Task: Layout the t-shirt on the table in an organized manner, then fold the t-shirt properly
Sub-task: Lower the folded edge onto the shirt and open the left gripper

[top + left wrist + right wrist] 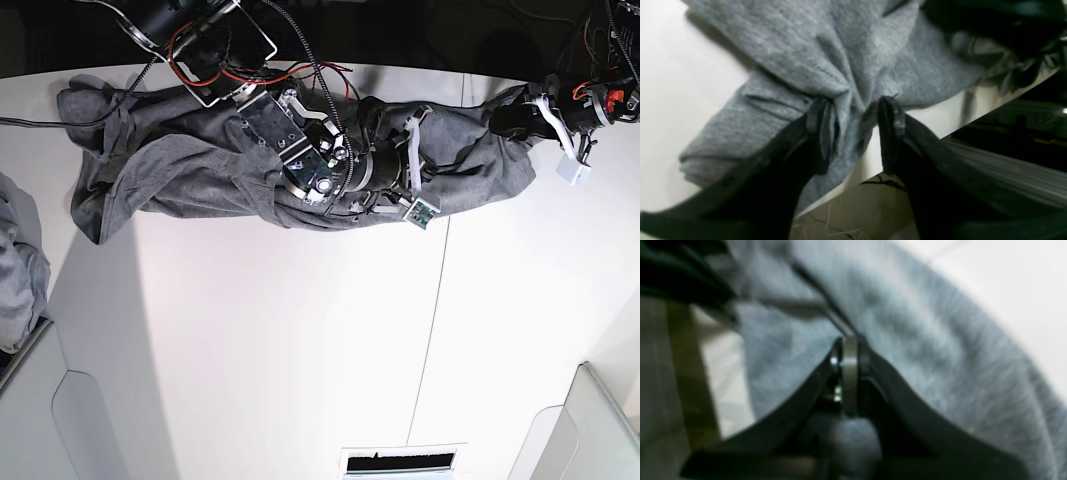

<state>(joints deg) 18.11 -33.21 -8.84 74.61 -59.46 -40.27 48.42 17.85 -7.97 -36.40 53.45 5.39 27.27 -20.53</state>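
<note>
With the shirt point(200, 165) bunched in a long roll along the table's point(300, 340) far edge, keep your right gripper point(849, 350) pinched on its fold while the left gripper point(853, 110), jaws spread (cloth loose between them), lets go of the cloth.

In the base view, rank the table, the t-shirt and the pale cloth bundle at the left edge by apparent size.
1. table, filling most of the view.
2. t-shirt, stretched along the far side.
3. pale cloth bundle, cut off by the frame, so its full size is unknown.
</note>
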